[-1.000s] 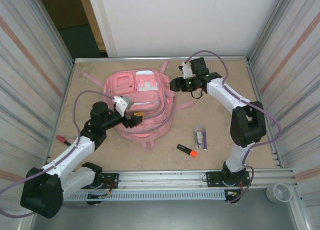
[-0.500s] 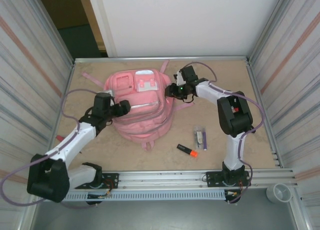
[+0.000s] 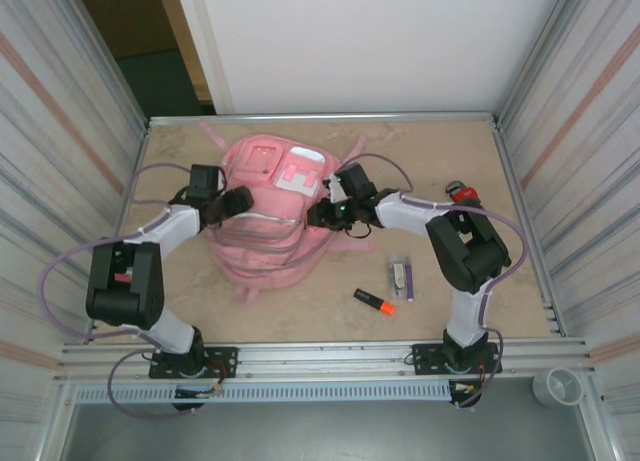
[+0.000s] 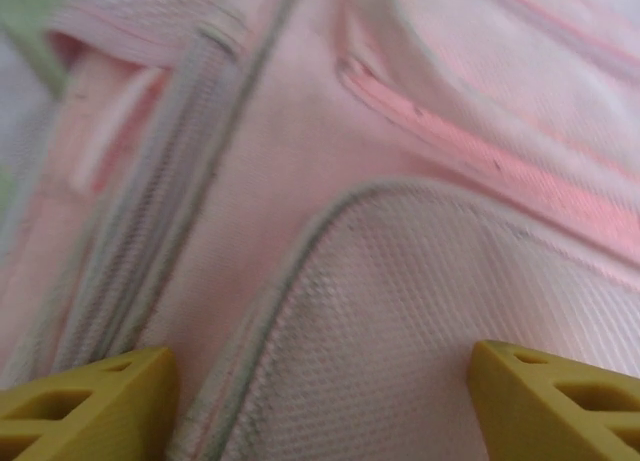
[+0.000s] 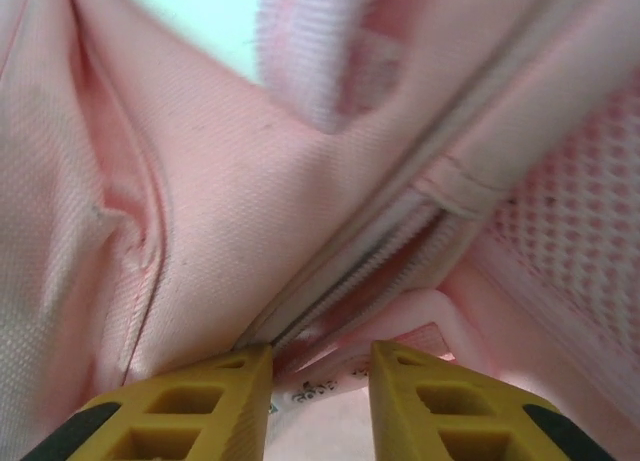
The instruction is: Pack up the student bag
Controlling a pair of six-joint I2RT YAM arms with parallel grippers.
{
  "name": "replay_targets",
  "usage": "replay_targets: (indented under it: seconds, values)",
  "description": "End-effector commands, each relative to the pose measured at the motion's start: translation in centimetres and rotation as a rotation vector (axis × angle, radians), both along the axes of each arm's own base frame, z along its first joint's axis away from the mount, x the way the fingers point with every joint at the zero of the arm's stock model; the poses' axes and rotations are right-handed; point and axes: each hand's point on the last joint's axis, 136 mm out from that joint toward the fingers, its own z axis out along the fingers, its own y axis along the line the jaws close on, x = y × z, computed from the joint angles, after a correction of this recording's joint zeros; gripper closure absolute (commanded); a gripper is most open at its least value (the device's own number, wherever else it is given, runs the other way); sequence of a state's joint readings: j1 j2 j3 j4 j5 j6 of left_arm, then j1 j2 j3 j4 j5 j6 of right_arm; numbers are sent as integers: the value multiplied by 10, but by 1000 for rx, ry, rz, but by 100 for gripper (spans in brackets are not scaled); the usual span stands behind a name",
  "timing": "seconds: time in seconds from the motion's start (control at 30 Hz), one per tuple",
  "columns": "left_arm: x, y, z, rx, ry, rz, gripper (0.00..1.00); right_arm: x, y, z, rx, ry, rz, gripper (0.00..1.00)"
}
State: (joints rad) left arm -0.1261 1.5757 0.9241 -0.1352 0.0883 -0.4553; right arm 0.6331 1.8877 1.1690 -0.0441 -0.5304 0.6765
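1. Beige table (image 3: 520, 281), ribbed metal walls on two sides, arm bases along the near rail. Both arms are bent inward over one item. Hazard: elbows and purple cables crowd each other if either arm swings wide.
2. Orange highlighter (image 3: 374, 301), loose, nearest the rail, well apart from the bag. Not yet packed. Hazard: a low pass by the right forearm could roll it away.
3. Clear pen pack (image 3: 401, 274), just beyond the highlighter. Same standing, same hazard.
4. Student bag (image 3: 268, 243), pink, lying mid-table with pockets up, between the two pincers. Hazard: soft cloth; a pull from one side alone would likely drag or bunch the whole bag rather than open it.
5. Left gripper (image 4: 320, 391), on the bag's left flank, jaws wide, straddling the mesh pocket (image 4: 430, 301) and holding nothing. Hazard: closing here would take pocket mesh, not the zip edge, giving a poor anchor.
6. Right gripper (image 5: 315, 366), on the bag's right flank at the zip line (image 5: 355, 271), jaws narrow. A pink fold and a white label lie between the pads; whether they are pinched I cannot tell. Hazard: a shallow bite could slip off, or catch both layers and hold the mouth closed.
7. Red-capped object (image 3: 460, 191), beyond the right arm, kind unclear. Hazard: an elbow knock.
8. Far strap (image 3: 213, 136), splayed toward the back wall. Hazard: snagging.
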Motion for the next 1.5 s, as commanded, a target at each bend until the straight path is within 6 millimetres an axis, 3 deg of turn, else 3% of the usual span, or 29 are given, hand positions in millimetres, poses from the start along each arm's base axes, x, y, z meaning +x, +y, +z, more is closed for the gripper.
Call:
replay_targets:
  seconds: [0.0,0.13,0.23,0.3,0.4,0.47,0.6,0.7,0.83,0.93,1.23,1.47]
  values:
    - [31,11,32,48,-103,11,19,-19,35,46,93,-104,137,66]
    - [38,37,74,166,-187,79,15,-20,18,53,-7,-214,181,63]
    - [23,36,96,205,-233,95,15,-18,0,54,-112,-296,196,61]
    - [3,29,100,233,-244,95,14,-15,-8,57,-149,-349,215,59]
    - [-37,2,102,208,-223,62,14,-3,-15,63,-140,-353,209,56]
    - [-69,-31,98,135,-210,-11,16,10,-23,59,-148,-333,169,56]
    - [-130,-78,72,22,-94,-72,26,44,-60,53,-174,-280,15,55]
    - [-154,-114,62,-46,-41,-99,34,60,-81,51,-146,-248,-59,54]
    - [-157,-149,47,14,23,-156,39,67,-87,51,-151,-261,-68,54]
    - [-148,-157,36,76,36,-160,39,66,-84,51,-132,-257,-58,54]
    - [-121,-152,30,216,-30,-88,39,53,-73,39,-77,-214,-19,53]
    - [-112,-135,21,368,-35,-19,49,49,-71,35,-61,-199,-8,53]
